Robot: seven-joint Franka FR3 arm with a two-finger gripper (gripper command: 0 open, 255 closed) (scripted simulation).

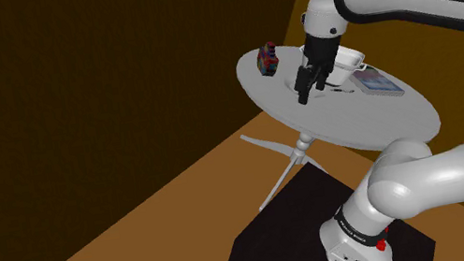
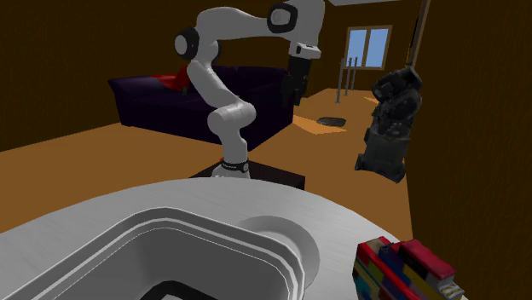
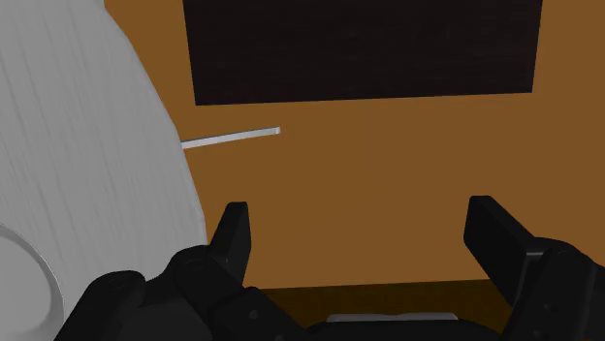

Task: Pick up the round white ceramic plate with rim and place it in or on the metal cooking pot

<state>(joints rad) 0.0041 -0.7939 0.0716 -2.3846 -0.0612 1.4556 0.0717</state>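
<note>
Gripper (image 3: 359, 208) wide open, empty; plate (image 3: 19, 291), seemingly at its 8 o'clock, looks stiff, brittle, slick: pinch its rim

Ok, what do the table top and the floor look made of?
Table top: pale grey, matt, with faint fine streaks, like brushed metal or paint; can't settle which. Floor: flat, even brown with no grain or seams showing; possibly wood or vinyl, left open.
</note>
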